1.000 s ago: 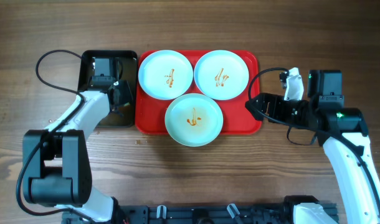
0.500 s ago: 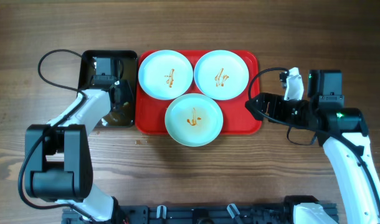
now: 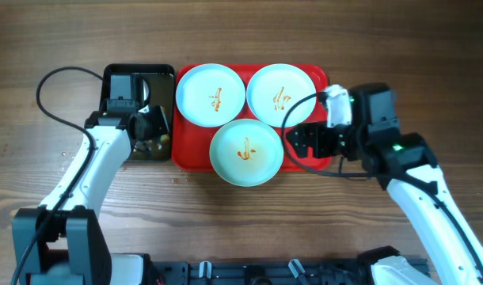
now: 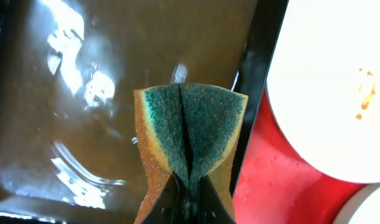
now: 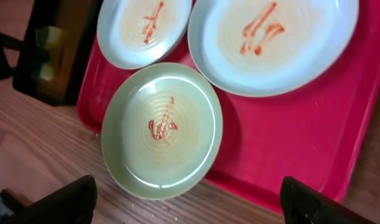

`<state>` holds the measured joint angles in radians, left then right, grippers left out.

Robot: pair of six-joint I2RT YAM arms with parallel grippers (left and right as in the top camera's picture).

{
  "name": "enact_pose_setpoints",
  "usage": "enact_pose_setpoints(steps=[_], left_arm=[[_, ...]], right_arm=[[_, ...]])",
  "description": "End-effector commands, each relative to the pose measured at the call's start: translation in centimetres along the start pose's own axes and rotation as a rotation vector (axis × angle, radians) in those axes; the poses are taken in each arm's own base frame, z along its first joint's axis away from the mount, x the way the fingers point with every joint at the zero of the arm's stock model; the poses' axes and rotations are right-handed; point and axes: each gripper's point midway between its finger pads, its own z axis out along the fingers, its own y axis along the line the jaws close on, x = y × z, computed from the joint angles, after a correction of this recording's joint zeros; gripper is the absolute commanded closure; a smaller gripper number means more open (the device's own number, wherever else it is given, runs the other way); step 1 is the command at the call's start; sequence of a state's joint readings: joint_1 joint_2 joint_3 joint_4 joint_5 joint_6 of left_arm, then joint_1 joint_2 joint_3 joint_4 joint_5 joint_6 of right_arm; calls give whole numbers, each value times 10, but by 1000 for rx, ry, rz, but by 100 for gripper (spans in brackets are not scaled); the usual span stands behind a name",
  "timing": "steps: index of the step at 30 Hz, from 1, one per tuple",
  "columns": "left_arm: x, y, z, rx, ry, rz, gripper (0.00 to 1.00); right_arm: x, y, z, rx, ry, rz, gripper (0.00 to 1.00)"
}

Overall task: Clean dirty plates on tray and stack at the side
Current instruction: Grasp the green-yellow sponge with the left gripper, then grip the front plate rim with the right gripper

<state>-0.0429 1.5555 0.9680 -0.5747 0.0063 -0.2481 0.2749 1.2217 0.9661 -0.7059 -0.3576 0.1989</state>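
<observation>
1. We see the red tray (image 3: 317,158), a textured plastic rectangle with rounded corners, lying at the middle of the wooden table (image 3: 384,47).
2. It carries three round, shallow, pale blue-white plates of equal size. Each has a small orange-brown sauce squiggle at its centre.
3. The far-left plate (image 3: 211,94) and the far-right plate (image 3: 281,95) sit side by side along the tray's far edge, almost touching.
4. The near plate (image 3: 246,152) sits in front of and between them. Its front rim hangs over the tray's near edge, above the table.
5. From the right wrist camera the near plate (image 5: 162,130) looks faintly green, with fine concentric rings showing on its surface.
6. The right gripper (image 3: 301,142) hovers over the right part of the tray, just beside the near plate. Its wrist view shows the right gripper (image 5: 187,186) with fingers spread wide and nothing between them.
7. The left gripper (image 4: 189,199) pinches a sponge (image 4: 190,130), which is folded so its green scouring face creases inward and its yellow-orange body flares out on both sides.
8. That sponge hangs over a glossy black tray (image 4: 84,155) that shows bright reflections and stands just beside the red tray's left edge.
9. From overhead, the left gripper (image 3: 150,127) is over the right side of the black tray (image 3: 115,75).
</observation>
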Motion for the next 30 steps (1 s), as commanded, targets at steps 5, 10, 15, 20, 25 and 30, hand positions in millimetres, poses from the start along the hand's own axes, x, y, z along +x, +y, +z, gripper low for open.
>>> enact_pose_setpoints(steps=[5,10,15,20,25,30], left_arm=[[-1,-4,-4,31,-2,3,96],[0,-3,-4,30,-2,3,96],[0,-3,-4,30,-2,3,96],[0,-3,-4,30,-2,3,96],[0,-3,-4,30,-1,3,96],[0,-3,-4,30,-2,3,96]], right_arm=[[17,-5,63,72,147,69,18],[51,-11,107,53,314,142,32],[68,-24,131,86,382,221,46],[72,-23,138,72,399,262,71],[63,-20,142,66,359,316,94],[59,-20,144,64,344,337,96]])
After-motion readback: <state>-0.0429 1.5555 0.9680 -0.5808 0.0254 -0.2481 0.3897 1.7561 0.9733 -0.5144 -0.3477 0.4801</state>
